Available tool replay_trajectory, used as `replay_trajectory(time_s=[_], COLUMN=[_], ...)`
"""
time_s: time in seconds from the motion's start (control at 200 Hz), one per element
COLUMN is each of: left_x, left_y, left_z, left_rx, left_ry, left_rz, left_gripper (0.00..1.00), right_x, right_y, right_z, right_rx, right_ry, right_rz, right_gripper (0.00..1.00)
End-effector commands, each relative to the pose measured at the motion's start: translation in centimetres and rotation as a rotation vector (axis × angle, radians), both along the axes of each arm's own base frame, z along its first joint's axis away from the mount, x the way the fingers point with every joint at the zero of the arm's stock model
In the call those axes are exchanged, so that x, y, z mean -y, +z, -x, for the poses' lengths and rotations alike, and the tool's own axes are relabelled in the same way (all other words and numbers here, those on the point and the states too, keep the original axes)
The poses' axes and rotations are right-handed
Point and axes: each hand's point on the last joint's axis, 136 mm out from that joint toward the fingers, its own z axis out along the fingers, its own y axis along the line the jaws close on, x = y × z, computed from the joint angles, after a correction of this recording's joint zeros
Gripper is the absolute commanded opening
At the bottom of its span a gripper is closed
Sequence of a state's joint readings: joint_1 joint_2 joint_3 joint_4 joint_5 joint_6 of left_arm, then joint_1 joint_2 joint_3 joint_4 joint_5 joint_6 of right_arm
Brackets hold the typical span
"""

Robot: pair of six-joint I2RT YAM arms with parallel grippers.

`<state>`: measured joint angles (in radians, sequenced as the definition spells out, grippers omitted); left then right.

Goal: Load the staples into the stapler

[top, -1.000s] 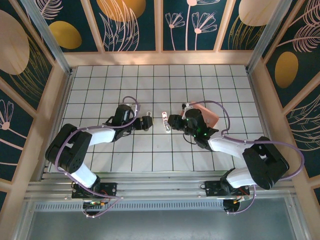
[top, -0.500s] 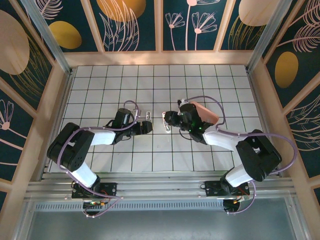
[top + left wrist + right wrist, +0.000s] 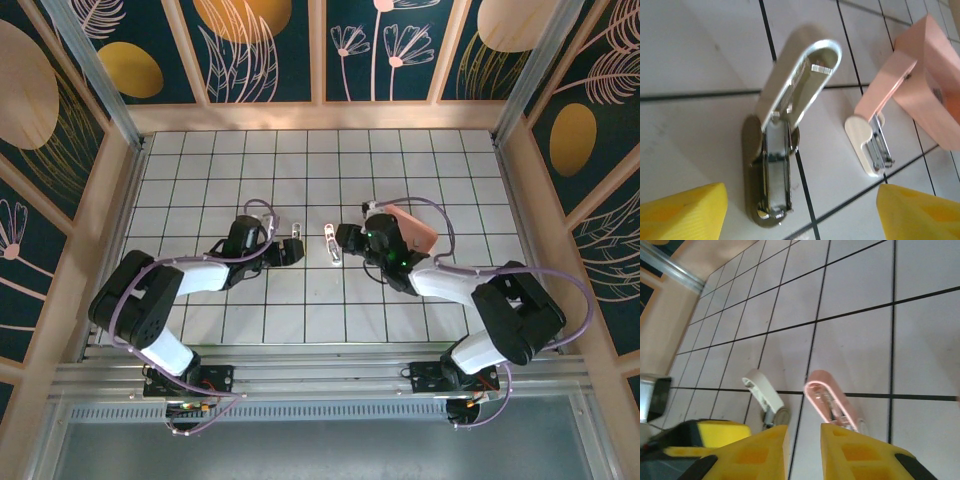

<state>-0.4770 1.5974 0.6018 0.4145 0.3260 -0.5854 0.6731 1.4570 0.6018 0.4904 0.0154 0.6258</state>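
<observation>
Top external: the stapler (image 3: 297, 232) lies on the tiled floor (image 3: 200, 170) left of centre, just beyond the left gripper (image 3: 292, 249). A second stapler (image 3: 332, 246) lies near it, before the right gripper (image 3: 343, 240). A pink tray (image 3: 420, 232) sits beside the right arm.

Left wrist: stapler lid raised, grey rail exposed. The yellow fingers (image 3: 685, 212) are spread wide, released, and touch nothing.

Right wrist: fingers (image 3: 760, 450) stand nearly together. A grasp cannot be confirmed.
</observation>
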Motion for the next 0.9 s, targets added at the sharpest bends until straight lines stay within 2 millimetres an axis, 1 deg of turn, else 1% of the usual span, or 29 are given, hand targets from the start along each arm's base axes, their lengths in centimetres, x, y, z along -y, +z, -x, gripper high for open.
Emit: replay_trajectory(time_s=[0.0,0.08,0.155,0.23,0.305,0.39,0.48,0.496,0.556,0.601,0.666,0.676,0.691,0.831,0.891], left_x=[-0.7,-0.5,0.6,2.0,2.7,2.9,2.5,2.5,2.4,2.6,2.8,3.1,3.3,5.1,5.4], left_y=[3.1,4.4,5.4,5.7,5.4,6.0,7.2,6.3,6.4,6.5,5.7,6.4,6.6,5.0,4.2], left_z=[-2.7,-4.0,-4.9,-5.6,-6.4,-7.1,-8.1,-8.3,-8.8,-8.9,-8.4,-8.8,-8.8,-7.1,-6.8], left_rx=[0.153,0.215,0.268,0.295,0.296,0.314,0.340,0.318,0.308,0.301,0.275,0.292,0.296,0.253,0.227], left_ry=[0.053,0.060,0.004,-0.079,-0.123,-0.137,-0.129,-0.133,-0.146,-0.170,-0.224,-0.233,-0.250,-0.453,-0.499], left_rz=[-0.056,-0.066,-0.067,-0.084,-0.108,-0.115,-0.097,-0.100,-0.076,-0.049,-0.025,-0.019,-0.014,0.012,0.005], left_gripper=[0.80,0.80,0.80,0.80,0.79,0.79,0.79,0.79,0.79,0.79,0.79,0.79,0.79,0.79,0.78], right_x=[1.6,1.8,2.2,2.1,2.5,2.9,3.1,3.2,3.4,3.6,3.6,3.6,3.6,3.3,3.3], right_y=[2.9,2.6,2.2,2.1,2.4,2.7,2.9,2.9,2.9,2.9,2.8,2.7,2.7,2.1,2.1], right_z=[-1.0,-0.7,-0.6,-0.2,0.2,0.4,0.6,0.6,0.8,0.8,1.0,1.0,1.0,1.1,1.1], right_rx=[0.169,0.197,0.231,0.263,0.315,0.359,0.393,0.397,0.419,0.433,0.452,0.453,0.456,0.463,0.464], right_ry=[-0.051,-0.018,-0.013,0.021,0.031,0.040,0.045,0.042,0.042,0.042,0.055,0.056,0.061,0.103,0.110], right_rz=[-0.028,-0.043,-0.033,-0.034,-0.036,-0.040,-0.035,-0.033,-0.030,-0.028,-0.022,-0.020,-0.017,0.004,0.005], right_gripper=[0.24,0.24,0.24,0.24,0.25,0.25,0.25,0.26,0.26,0.27,0.27,0.27,0.27,0.28,0.28])
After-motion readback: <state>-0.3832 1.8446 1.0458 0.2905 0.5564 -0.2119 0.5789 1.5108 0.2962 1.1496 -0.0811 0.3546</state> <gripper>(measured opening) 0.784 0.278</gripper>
